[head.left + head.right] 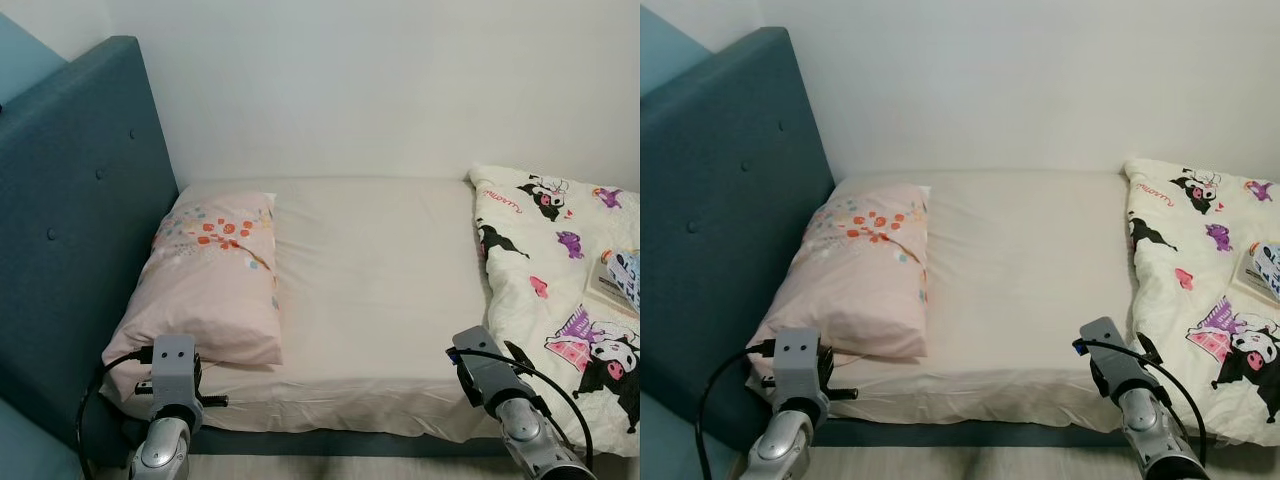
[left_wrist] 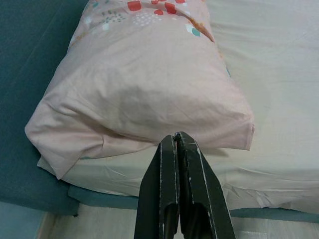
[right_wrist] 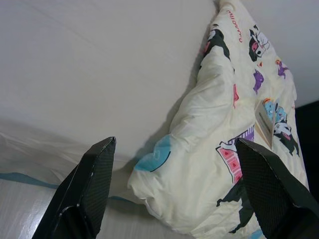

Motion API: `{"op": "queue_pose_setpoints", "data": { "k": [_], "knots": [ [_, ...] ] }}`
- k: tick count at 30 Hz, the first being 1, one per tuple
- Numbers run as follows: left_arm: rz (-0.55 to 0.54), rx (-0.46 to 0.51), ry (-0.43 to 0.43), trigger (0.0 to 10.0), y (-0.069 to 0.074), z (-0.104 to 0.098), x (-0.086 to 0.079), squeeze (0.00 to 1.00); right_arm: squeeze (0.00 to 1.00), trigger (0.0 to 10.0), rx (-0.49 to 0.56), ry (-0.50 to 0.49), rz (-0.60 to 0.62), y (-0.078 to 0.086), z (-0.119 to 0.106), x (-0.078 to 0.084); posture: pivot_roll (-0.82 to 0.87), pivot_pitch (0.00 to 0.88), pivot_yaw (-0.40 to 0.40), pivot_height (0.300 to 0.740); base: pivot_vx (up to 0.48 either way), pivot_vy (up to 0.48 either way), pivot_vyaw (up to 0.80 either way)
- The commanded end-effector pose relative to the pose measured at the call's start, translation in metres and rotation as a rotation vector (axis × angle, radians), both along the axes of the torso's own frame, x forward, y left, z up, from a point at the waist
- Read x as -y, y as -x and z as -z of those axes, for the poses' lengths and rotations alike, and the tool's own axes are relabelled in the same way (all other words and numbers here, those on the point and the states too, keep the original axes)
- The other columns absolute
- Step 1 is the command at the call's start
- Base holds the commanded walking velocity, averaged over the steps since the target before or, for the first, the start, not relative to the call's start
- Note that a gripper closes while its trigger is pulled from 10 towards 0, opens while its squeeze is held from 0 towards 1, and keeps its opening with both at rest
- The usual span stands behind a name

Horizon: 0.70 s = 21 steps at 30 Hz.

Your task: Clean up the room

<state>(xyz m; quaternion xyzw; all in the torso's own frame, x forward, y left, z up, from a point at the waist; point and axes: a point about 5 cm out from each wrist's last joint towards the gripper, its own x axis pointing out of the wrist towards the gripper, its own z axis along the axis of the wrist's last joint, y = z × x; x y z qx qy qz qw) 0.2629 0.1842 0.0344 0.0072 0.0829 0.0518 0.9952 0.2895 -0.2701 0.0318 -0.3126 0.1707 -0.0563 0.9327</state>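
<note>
— Lying across the whole scene: a wide bed (image 1: 380, 290) under a cream fitted sheet, running along a plain white wall (image 1: 380, 80). Standing upright at the robot's left: a tall teal fabric headboard (image 1: 70, 230) with button tufts. Showing below the bed's front edge: a strip of pale wood-look floor (image 1: 330, 468).

— And lying on the sheet?

— Bunching up at the right end, against the wall and spilling over the front edge: a cream quilt (image 1: 560, 290) printed with black-and-white cartoon characters, purple shapes and pink houses. Resting on that quilt near the right border: a small flat item (image 1: 620, 280) with blue print, too cropped for identifying. Lying at the left end, just beside the headboard and reaching nearly to the front edge: a pale pink rectangular pillow (image 1: 215, 285) with red and orange blossoms printed near its far end.

— And the arms?

— Hovering low in front of the bed, both. Pointing at the pillow's near corner, close to it but not touching: the left end effector (image 2: 178, 144), its two black fingers pressing flat together, gripping nothing. Hanging before the quilt's near corner: the right end effector (image 3: 174, 149), fingers spreading wide apart, nothing between them, quilt and bare sheet showing through the gap.
</note>
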Motion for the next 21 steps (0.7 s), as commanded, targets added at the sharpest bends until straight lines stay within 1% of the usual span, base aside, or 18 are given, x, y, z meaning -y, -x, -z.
{"op": "queue_pose_setpoints", "data": {
  "k": [1, 21],
  "knots": [
    [0.003, -0.029, -0.003, 10.0, 0.0051, 0.0063, 0.0, 0.0, 0.0, 10.0, -0.019, -0.003, 0.005, 0.0011, 0.003, -0.0005, 0.0, 0.079, -0.008, 0.74, 0.0, 0.0, 0.0],
    [-0.001, -0.034, -0.001, 10.0, 0.005, 0.0068, 0.0001, 0.0, 0.0, 10.0, -0.018, -0.003, 0.005, -0.0025, -0.0003, 0.0004, 0.0, 0.104, -0.009, 0.74, 0.0, 0.0, 0.0]
  ]
}}
